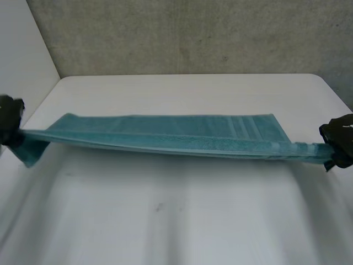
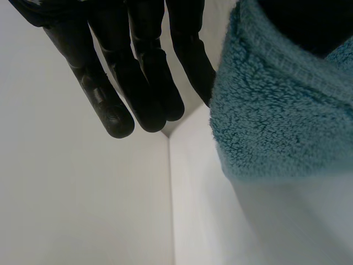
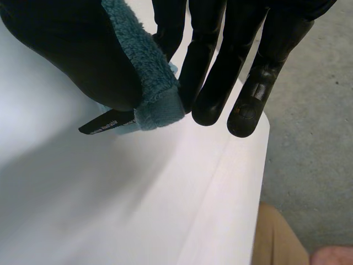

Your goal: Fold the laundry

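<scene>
L hand [image 1: 10,122], R hand [image 1: 338,141], both pinching, apart

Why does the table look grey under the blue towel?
Head view: the teal terry towel, held stretched between the left hand and right hand, throws soft grey shadow on the white table. Left wrist view: the table under the towel's corner is shaded too.

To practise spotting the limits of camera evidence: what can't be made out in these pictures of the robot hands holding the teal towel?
- Head view: the left robot hand is cut by the edge, so its grip on the towel is unreadable there.
- Left wrist view: the towel covers where it is pinched.
- Right wrist view: print on the black label by the right robot hand is too small. The tan shape beside the table is cut off.
</scene>
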Available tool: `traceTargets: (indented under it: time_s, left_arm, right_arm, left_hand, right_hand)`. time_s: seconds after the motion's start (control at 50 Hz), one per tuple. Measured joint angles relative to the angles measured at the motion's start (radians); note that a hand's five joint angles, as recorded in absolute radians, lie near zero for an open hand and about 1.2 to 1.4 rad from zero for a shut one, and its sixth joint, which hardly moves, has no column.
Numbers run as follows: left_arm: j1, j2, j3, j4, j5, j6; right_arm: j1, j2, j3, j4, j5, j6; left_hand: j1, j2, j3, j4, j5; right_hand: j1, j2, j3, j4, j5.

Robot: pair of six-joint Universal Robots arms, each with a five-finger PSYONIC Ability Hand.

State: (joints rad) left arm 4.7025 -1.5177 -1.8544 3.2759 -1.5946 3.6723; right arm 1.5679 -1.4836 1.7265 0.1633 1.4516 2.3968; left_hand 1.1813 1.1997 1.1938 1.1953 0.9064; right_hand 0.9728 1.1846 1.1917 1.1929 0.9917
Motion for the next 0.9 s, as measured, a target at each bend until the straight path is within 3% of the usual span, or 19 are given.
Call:
traceTargets:
  time_s: [0.14, 0.24, 0.42, 0.52, 0.64, 0.74, 0.82, 0.9]
  left_arm:
    - [0.052, 0.094, 0.057, -0.169, 0.126, 0.047]
    - [0.067, 0.063, 0.067, -0.213, 0.149, 0.072]
    - [0.065, -0.279, 0.173, -0.246, 0.136, 0.156]
    - [0.023, -0.444, 0.369, -0.233, 0.113, 0.161]
    - [-0.029, -0.509, 0.644, -0.146, 0.102, 0.122]
    - [-0.059, -0.469, 0.836, 0.088, 0.099, 0.031]
    - [-0.066, -0.416, 0.874, 0.253, 0.094, -0.031]
    - [-0.068, -0.387, 0.843, 0.315, 0.090, -0.061]
  right_arm:
    - [0.005, -0.079, -0.064, 0.247, -0.003, -0.181]
    - [0.011, -0.068, -0.067, 0.280, -0.001, -0.215]
    - [0.060, 0.208, -0.161, 0.243, 0.043, -0.217]
    - [0.122, 0.323, -0.365, 0.161, 0.131, -0.162]
    - [0.173, 0.378, -0.721, 0.052, 0.224, -0.082]
    - [0.185, 0.361, -0.966, -0.128, 0.250, 0.007]
    - [0.184, 0.293, -0.959, -0.245, 0.248, 0.053]
    - [0.181, 0.231, -0.859, -0.293, 0.238, 0.070]
  left_hand:
    - [0.000, 0.000, 0.000, 0.000, 0.000]
    - [0.000, 0.001, 0.000, 0.000, 0.000]
    - [0.000, 0.001, 0.001, 0.000, 0.019]
    - [0.000, 0.001, 0.001, 0.000, 0.019]
    - [0.000, 0.001, 0.002, 0.001, 0.019]
    - [0.000, 0.002, 0.002, 0.001, 0.019]
    - [0.000, 0.002, 0.002, 0.001, 0.019]
    - [0.000, 0.002, 0.002, 0.001, 0.039]
  right_hand:
    - [0.000, 0.000, 0.000, 0.000, 0.000]
    - [0.000, 0.000, 0.000, 0.000, 0.000]
    - [0.000, 0.000, 0.000, 0.000, 0.001]
    - [0.000, 0.000, 0.000, 0.000, 0.001]
    - [0.000, 0.000, 0.000, 0.000, 0.001]
    - [0.000, 0.001, 0.000, 0.000, 0.001]
    - [0.000, 0.001, 0.000, 0.000, 0.006]
    - [0.000, 0.001, 0.000, 0.000, 0.008]
